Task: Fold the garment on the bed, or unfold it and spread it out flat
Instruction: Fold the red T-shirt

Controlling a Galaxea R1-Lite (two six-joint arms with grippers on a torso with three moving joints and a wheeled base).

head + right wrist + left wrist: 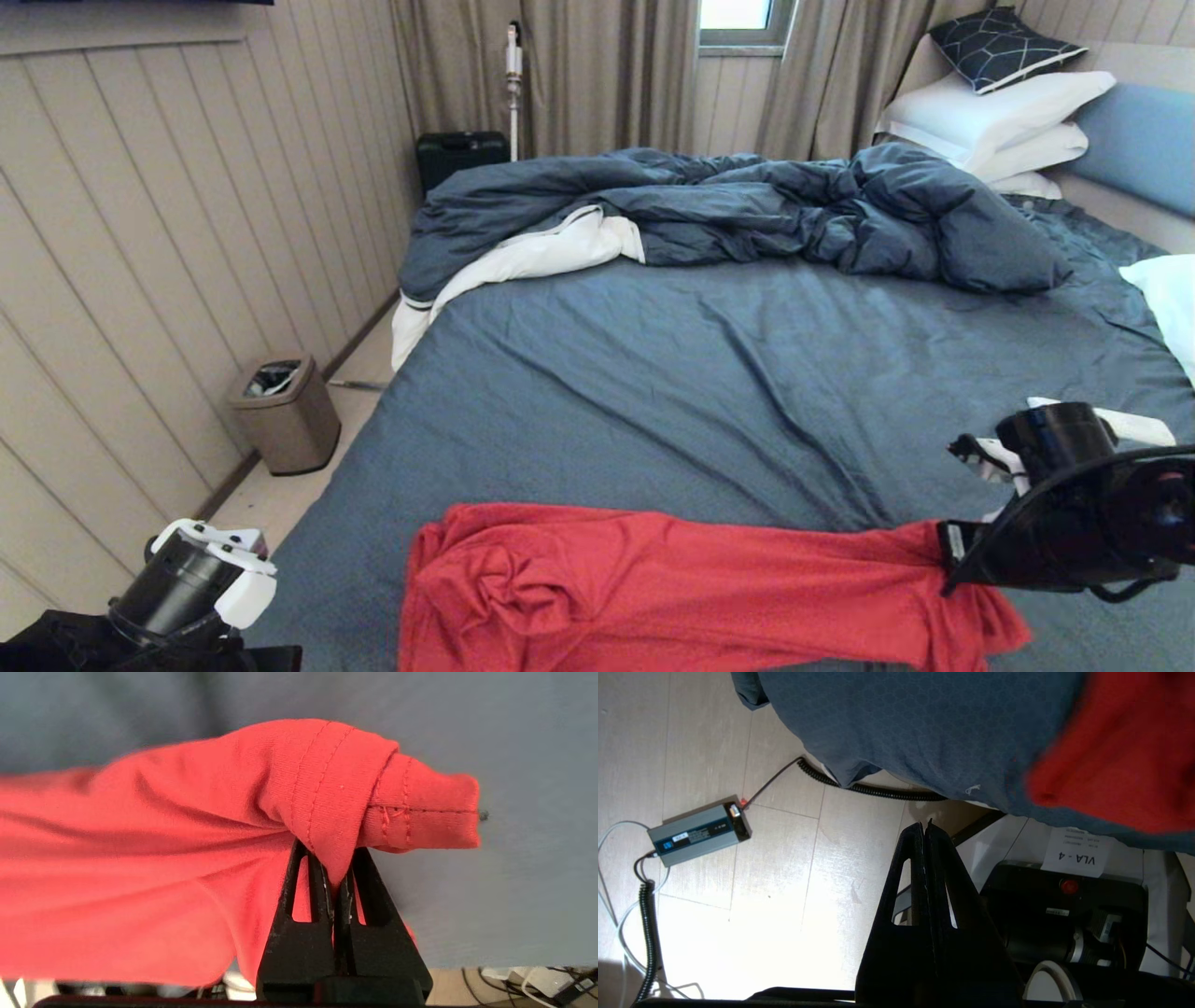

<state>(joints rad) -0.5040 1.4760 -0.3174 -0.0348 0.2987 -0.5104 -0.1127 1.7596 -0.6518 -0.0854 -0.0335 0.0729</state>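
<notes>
The red garment [653,583] lies along the near edge of the bed [747,373], bunched at its left end and drawn out in a band toward the right. My right gripper [945,555] is shut on its right end. In the right wrist view the black fingers [322,891] of that gripper [334,877] pinch a fold of the stitched hem of the garment [187,835], lifted a little above the blue-grey sheet. My left gripper [926,828] is shut and empty, parked low beside the bed over the floor. From there a red edge of the garment [1125,751] shows on the bed [924,728].
A rumpled dark blue duvet [747,205] lies across the far half of the bed, with stacked white pillows [999,117] at the far right. A waste bin [285,415] stands by the panelled wall on the left. A power brick [698,833] and coiled cable [873,791] lie on the floor.
</notes>
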